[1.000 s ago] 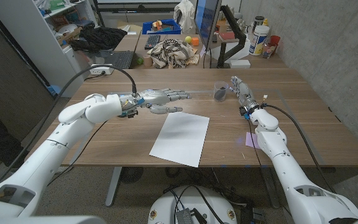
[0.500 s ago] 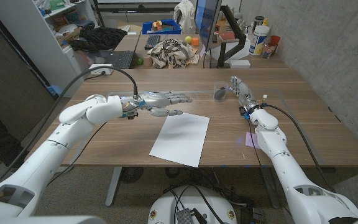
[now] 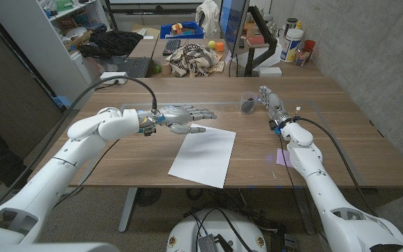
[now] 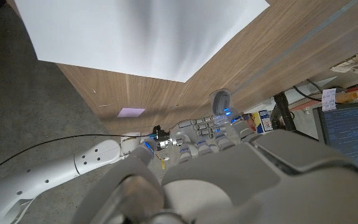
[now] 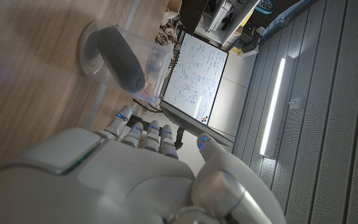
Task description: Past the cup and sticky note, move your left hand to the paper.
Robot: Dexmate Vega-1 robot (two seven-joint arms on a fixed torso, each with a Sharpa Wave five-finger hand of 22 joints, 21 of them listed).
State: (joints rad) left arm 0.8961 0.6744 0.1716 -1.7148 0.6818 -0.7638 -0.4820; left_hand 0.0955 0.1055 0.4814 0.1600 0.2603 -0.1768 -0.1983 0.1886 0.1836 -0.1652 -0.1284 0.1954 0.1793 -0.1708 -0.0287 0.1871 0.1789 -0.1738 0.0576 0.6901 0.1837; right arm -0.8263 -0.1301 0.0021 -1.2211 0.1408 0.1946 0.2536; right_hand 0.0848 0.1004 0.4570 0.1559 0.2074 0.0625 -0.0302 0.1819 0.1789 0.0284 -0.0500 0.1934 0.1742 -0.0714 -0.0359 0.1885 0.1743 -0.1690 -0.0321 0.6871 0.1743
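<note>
The white paper lies on the wooden table in front of me. My left hand hovers at the paper's far left corner, fingers stretched out towards the right and holding nothing. The small clear cup with dark contents stands further back on the right. My right hand stands just beside the cup, open, not touching it. A purple sticky note lies under my right forearm. In the left wrist view, the paper, the sticky note and the cup lie beyond the left hand. The cup sits close ahead of the right hand.
Behind the table stand a second desk with a monitor, a keyboard, bundled cloth and bottles. A shelf unit stands at the back left. A grey wall runs along the right side.
My left hand has barely moved, staying at the paper's far left corner. The right arm, cup, note and paper have stayed put.
</note>
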